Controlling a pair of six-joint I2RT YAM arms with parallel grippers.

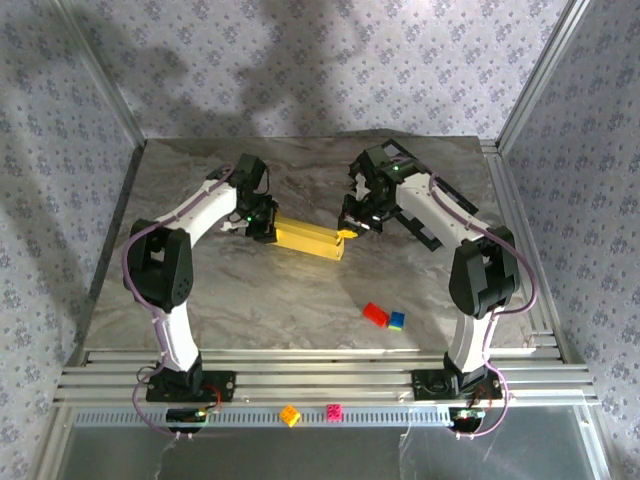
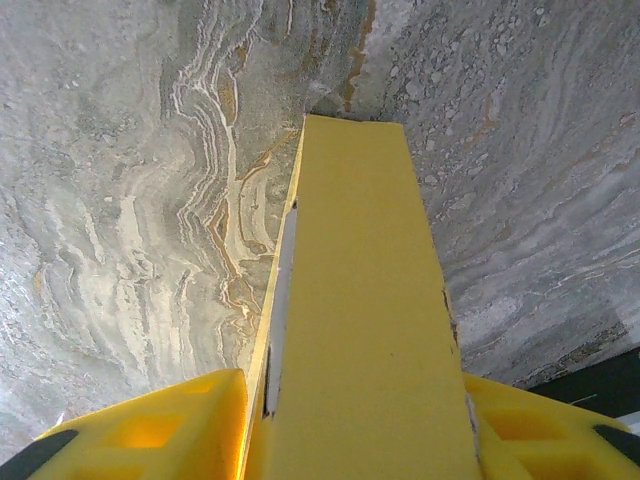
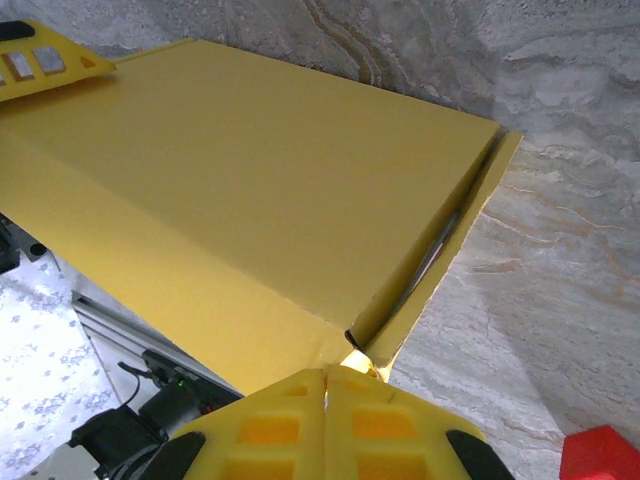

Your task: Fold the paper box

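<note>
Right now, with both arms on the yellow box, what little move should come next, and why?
Probably the right gripper should swing the end flap it pinches inward. That flap stands ajar from the box, with a dark gap showing, while the left gripper clasps the other end to steady it.

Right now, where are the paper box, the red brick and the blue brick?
paper box point(image 1: 308, 236): top external view, middle of its yellow top face.
red brick point(image 1: 375, 314): top external view, its centre.
blue brick point(image 1: 397, 320): top external view, its centre.
</note>
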